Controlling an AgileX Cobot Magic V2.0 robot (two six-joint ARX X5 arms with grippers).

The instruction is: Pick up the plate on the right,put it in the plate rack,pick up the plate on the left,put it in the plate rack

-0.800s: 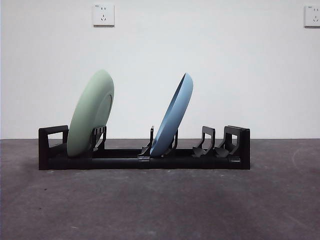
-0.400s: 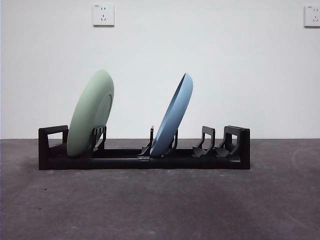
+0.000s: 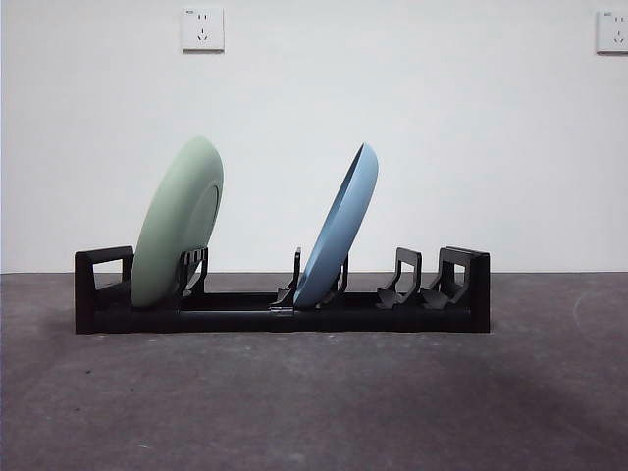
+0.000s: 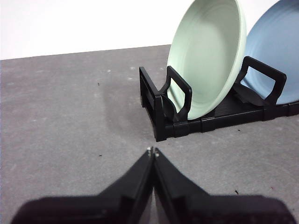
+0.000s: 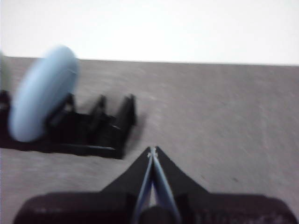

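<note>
The right wrist view is blurred. Both plates are seen leaning in the plate rack [image 3: 283, 306] on the grey surface [image 3: 314, 402]: the green plate [image 3: 179, 224] near one end, the blue plate [image 3: 339, 228] mid-rack. The left pincer [image 4: 152, 150] and right pincer [image 5: 152, 149] are closed, empty, apart from the rack.

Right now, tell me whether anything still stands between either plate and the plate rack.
Nothing does: both plates already stand in the plate rack. The green plate leans in the slot at one end, the blue plate near the middle. The left hand and right hand are shut, clear of the rack.
</note>
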